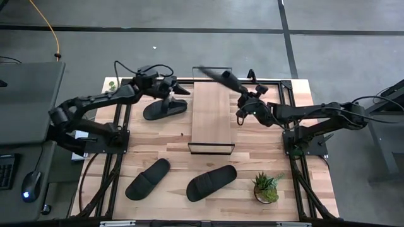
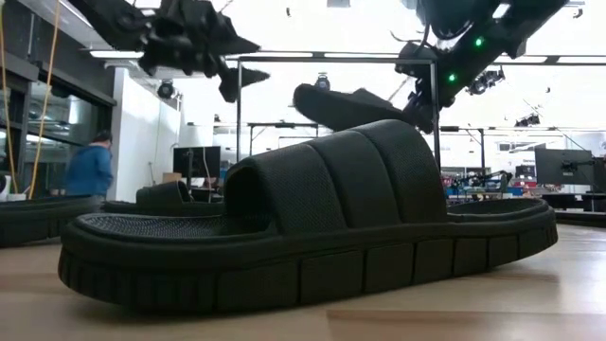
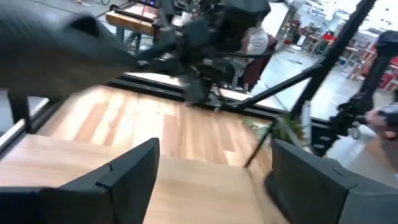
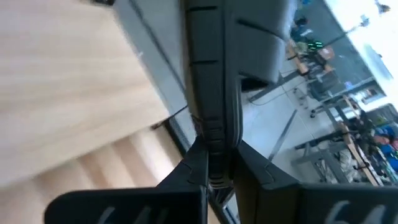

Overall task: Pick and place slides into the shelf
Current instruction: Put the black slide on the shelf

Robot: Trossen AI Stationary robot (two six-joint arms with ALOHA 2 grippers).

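Above the far end of the shelf (image 1: 212, 117), the right tool (image 1: 238, 88) is clamped on one slide (image 1: 218, 75), held in the air. Left tool (image 1: 172, 88) stands wide open, holding nothing, over a slide (image 1: 165, 108) lying on the counter (image 1: 252, 157) beside the shelf. Two more slides (image 1: 148, 178) (image 1: 211, 182) lie near the front edge.

One slide (image 1: 165, 108) left of the shelf (image 1: 211, 113); two slides (image 1: 180, 180) before it
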